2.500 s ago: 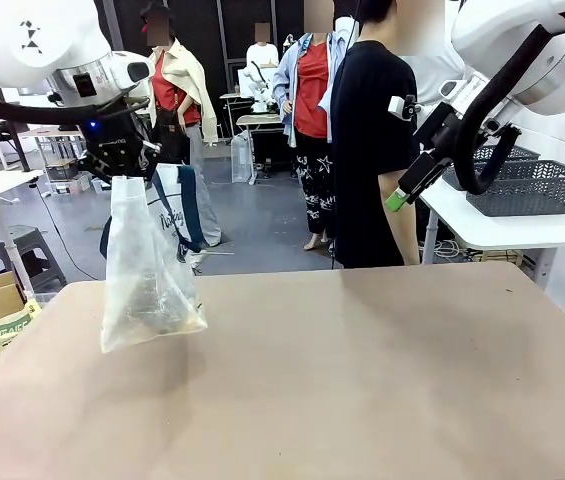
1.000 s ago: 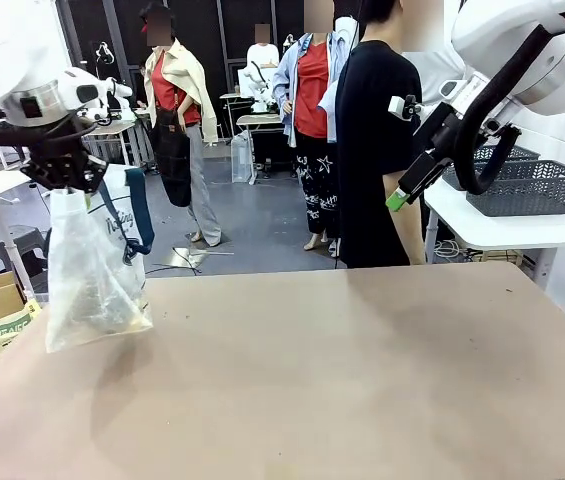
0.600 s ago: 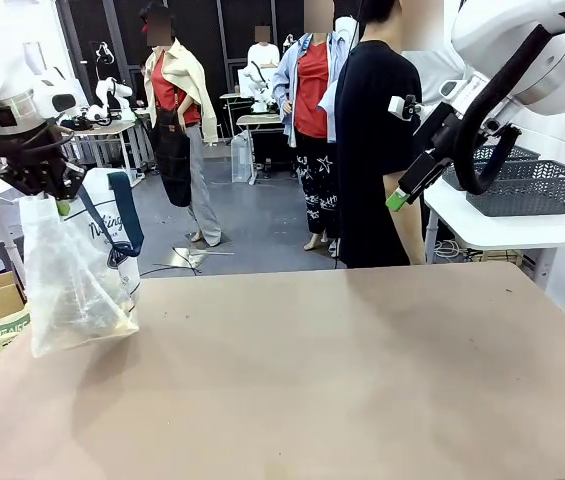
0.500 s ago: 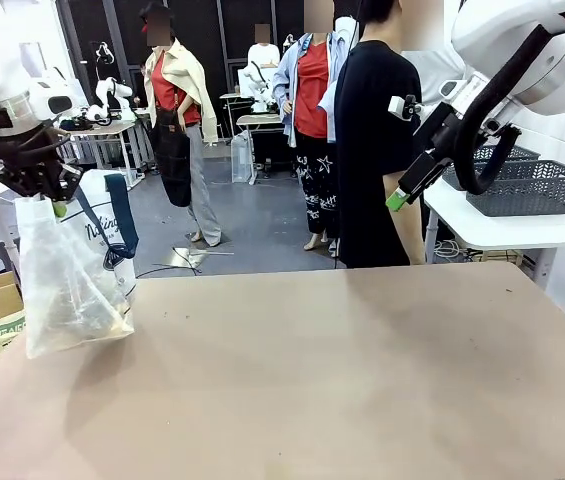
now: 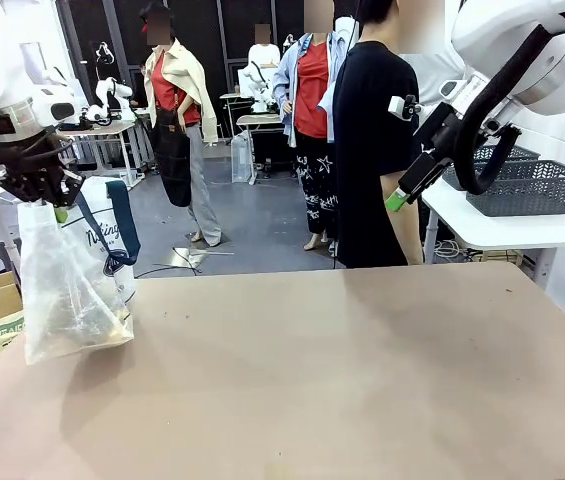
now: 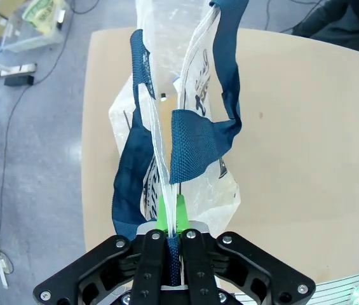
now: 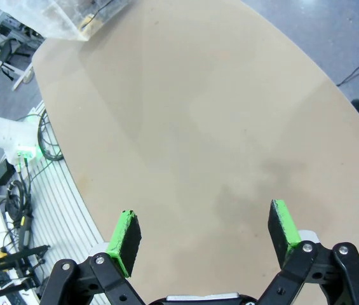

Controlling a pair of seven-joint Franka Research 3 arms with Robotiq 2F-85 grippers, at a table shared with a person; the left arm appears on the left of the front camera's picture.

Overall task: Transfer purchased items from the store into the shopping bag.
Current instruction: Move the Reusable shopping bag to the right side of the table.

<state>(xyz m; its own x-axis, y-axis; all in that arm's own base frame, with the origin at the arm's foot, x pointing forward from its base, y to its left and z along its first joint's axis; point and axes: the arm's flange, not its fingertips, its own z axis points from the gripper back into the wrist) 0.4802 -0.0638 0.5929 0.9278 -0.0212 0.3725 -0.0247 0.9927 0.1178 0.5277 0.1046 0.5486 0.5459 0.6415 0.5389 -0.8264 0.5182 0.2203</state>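
The counter (image 5: 362, 380) is a broad, plain tan surface with rounded corners, running from the near edge to the far side where a person stands. At its far left corner the bottom of the shopping bag (image 5: 67, 300) rests on it, the translucent plastic sagging there with small brownish purchased items (image 5: 82, 325) inside. In the left wrist view the bag's navy handles (image 6: 201, 143) hang above that same corner.
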